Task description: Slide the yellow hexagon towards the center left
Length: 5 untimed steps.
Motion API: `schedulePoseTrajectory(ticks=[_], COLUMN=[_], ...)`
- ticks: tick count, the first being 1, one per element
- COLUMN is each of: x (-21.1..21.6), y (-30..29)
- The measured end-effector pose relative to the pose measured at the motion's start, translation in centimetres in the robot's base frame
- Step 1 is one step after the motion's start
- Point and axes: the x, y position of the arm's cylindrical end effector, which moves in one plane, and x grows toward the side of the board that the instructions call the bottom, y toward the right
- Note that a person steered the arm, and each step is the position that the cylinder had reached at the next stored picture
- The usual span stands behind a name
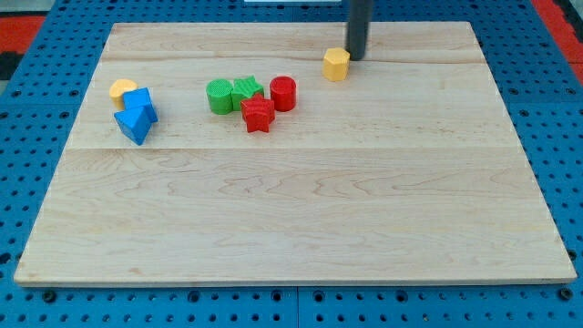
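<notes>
The yellow hexagon (pixel 336 64) sits on the wooden board (pixel 291 210) near the view's top, right of centre. My tip (pixel 356 58) stands just to the hexagon's right and slightly above it in the view, close to it or touching it; I cannot tell which. The rod rises out of the view's top edge.
A green cylinder (pixel 219 96), a green star-like block (pixel 247 91), a red cylinder (pixel 283 93) and a red star (pixel 258 115) cluster left of the hexagon. At the far left lie a second yellow block (pixel 123 88) and two blue blocks (pixel 140 103) (pixel 133 125), touching.
</notes>
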Motion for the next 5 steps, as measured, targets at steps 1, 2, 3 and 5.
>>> schedulePoseTrajectory(ticks=[1,2,3,5], x=[3.7,3.9,2.5,-0.3], y=[2.4,-0.6,-2.8,-10.4])
